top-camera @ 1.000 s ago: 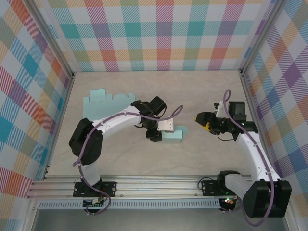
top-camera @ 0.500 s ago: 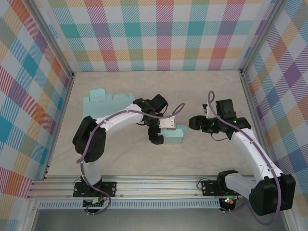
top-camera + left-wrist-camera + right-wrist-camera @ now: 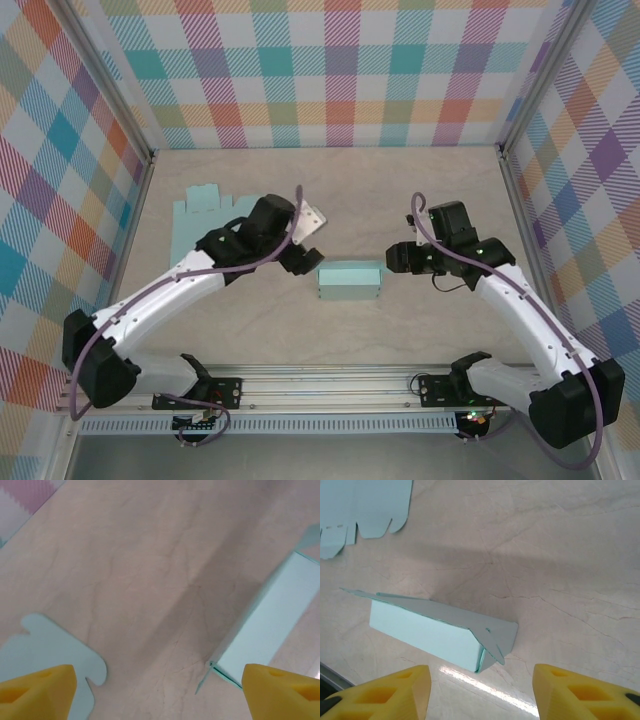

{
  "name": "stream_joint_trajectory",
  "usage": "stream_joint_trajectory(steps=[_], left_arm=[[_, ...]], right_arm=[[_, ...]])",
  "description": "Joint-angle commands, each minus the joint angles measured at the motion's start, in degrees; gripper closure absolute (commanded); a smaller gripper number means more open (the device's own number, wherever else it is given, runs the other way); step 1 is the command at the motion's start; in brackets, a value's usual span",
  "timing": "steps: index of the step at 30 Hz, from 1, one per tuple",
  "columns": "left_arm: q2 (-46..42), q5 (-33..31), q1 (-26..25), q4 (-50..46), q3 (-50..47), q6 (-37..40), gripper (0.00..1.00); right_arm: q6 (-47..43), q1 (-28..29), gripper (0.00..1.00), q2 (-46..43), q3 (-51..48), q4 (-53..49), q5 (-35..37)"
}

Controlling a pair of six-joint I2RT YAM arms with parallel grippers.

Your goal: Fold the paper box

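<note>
Our box (image 3: pixel 350 281) lies on the table (image 3: pixel 440 190) as a formed sleeve, between left gripper (image 3: pixel 157 685) and right gripper (image 3: pixel 480 692), both with jaws apart and empty; we judge the body done, the end flaps not yet tucked

The top external camera is fixed high above the paper box (image 3: pixel 350 281), behind the arm bases, and looks steeply down over the whole table (image 3: pixel 450 200). The left wrist camera sits well above the table, just left of the box, facing down; the box enters at the right edge of its frame. The right wrist camera sits to the right of the box, slightly lower, looking obliquely down at its end flap. All three views share the box and the flat sheet (image 3: pixel 215 208) far-left of the box.
</note>
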Motion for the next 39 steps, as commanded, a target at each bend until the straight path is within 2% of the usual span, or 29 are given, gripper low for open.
stream_joint_trajectory(steps=[1,3,6,10,15,21,27,33,39], left_arm=[[-3.9,0.4,2.3,9.1,-6.9,-15.6,0.17],[-6.2,3.5,2.4,12.8,-11.1,-18.3,0.19],[-7.6,3.0,2.4,17.6,-15.2,-19.6,0.19],[-4.6,1.6,2.5,13.8,-13.4,-15.4,0.22],[-0.1,5.7,2.5,12.0,-11.2,-10.5,0.29],[7.0,6.9,2.5,6.9,-6.4,-9.4,0.33],[8.2,6.8,2.4,4.4,-4.9,-10.1,0.42],[5.4,7.1,2.1,2.6,-5.3,-12.1,0.38],[2.5,10.7,1.9,2.2,-6.1,-11.4,0.37]], right_arm=[[0.0,1.4,0.46,0.6,1.0,-1.3,2.9],[0.2,2.4,0.48,1.4,1.2,-1.2,3.9],[0.4,3.7,0.49,2.8,1.7,-1.6,6.2],[0.7,4.3,0.5,4.1,2.9,-2.7,7.1],[0.7,4.8,0.51,5.1,2.9,-2.6,7.1],[-0.2,5.9,0.54,7.6,3.5,-2.7,6.6],[-0.1,6.7,0.55,9.1,3.2,-1.7,7.3],[-0.8,7.0,0.57,9.4,3.7,-2.1,8.7],[-2.5,7.1,0.57,8.8,3.4,-1.1,8.5]])
